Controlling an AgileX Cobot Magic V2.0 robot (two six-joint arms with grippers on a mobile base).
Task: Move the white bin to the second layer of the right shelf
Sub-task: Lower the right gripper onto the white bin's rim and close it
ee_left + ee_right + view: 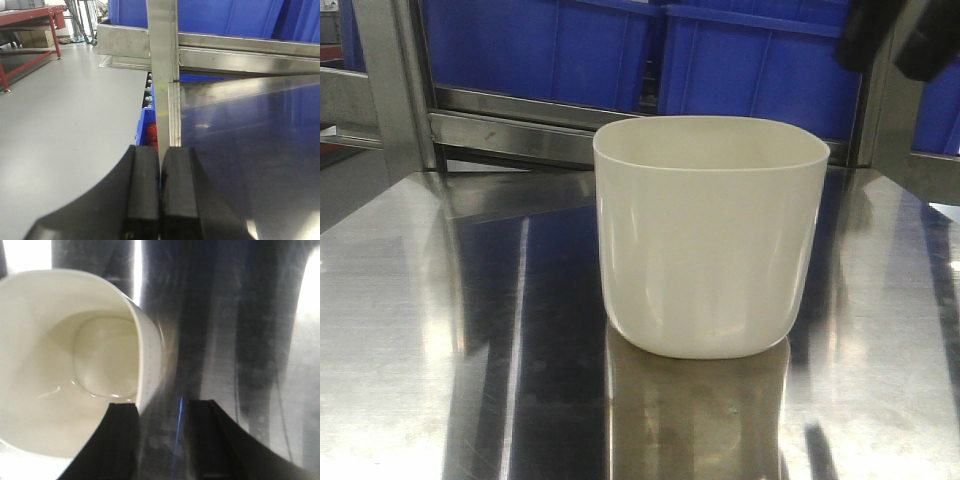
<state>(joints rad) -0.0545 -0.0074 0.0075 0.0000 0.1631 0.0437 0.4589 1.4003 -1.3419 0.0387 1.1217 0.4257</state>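
- White bin [710, 235] stands upright on the steel desk [440, 350], a little right of centre, mouth up. Its reflection shows in the polished top just beneath it.
- Looking down into it from the right wrist, the smooth rounded base shows, glossy and cream.
- Far side of the desk: steel rack rails [510, 130], with blue crates [750, 50] sitting on them behind the bin.
- Right gripper [161, 407] hangs over the bin, jaws spread. From the wrist view one finger [120, 440] lies over the bin's mouth and the other over bare desk, with the bin's wall in line with the gap. Can't tell whether either finger touches the wall.
- Left gripper [160, 150] is off at the desk's left edge, well apart from the bin, jaws pressed together pad to pad.
- It points toward a steel upright post [162, 60] of the rack.
- Grey floor [60, 125] runs off to the left, with a red frame [30, 20] at the far left.
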